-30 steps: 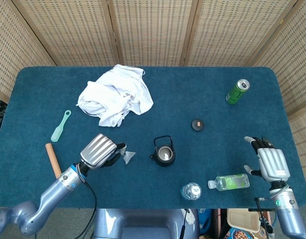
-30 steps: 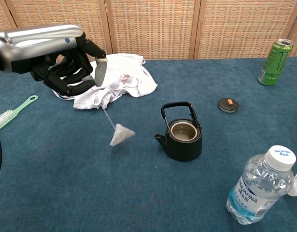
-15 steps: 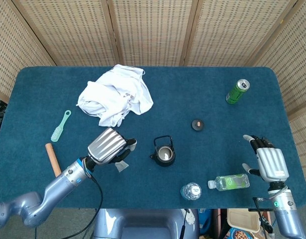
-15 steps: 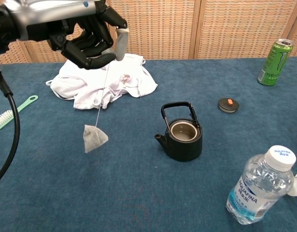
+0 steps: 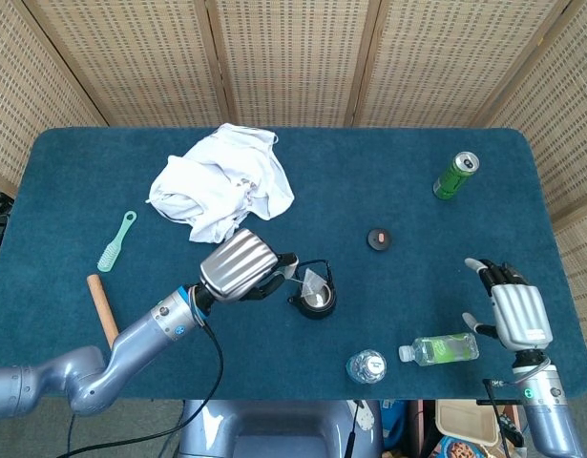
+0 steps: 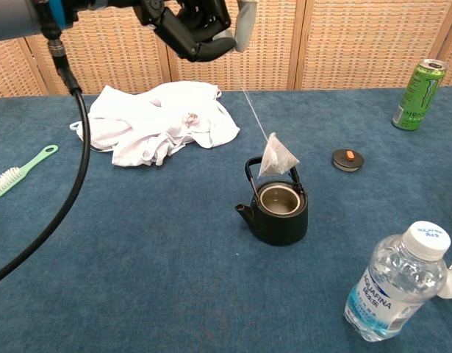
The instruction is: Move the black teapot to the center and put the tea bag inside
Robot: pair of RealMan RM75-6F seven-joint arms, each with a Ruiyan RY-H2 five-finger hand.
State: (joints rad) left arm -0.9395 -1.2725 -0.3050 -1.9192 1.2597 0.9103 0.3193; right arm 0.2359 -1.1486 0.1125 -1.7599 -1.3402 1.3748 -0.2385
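Note:
The black teapot [image 5: 314, 292] [image 6: 278, 205] stands lidless near the middle of the blue table, handle upright. My left hand [image 5: 240, 266] [image 6: 192, 20] is raised to the teapot's left and pinches the tag of the tea bag string. The white tea bag [image 6: 276, 157] [image 5: 312, 284] hangs on its string just above the teapot's open mouth, in front of the handle. The teapot's lid [image 5: 379, 239] [image 6: 348, 159] lies to the right of the pot. My right hand [image 5: 512, 307] hovers open at the table's right front, holding nothing.
A crumpled white cloth [image 5: 223, 183] lies at the back left. A green can [image 5: 455, 176] stands at the back right. A clear water bottle [image 5: 366, 366] stands at the front, a green bottle [image 5: 442, 348] lies beside it. A mint brush [image 5: 116, 242] and wooden stick [image 5: 101, 306] lie left.
My left hand has risen and moved right toward the teapot, swinging the tea bag from left of the pot to just above its opening. The right hand has barely moved.

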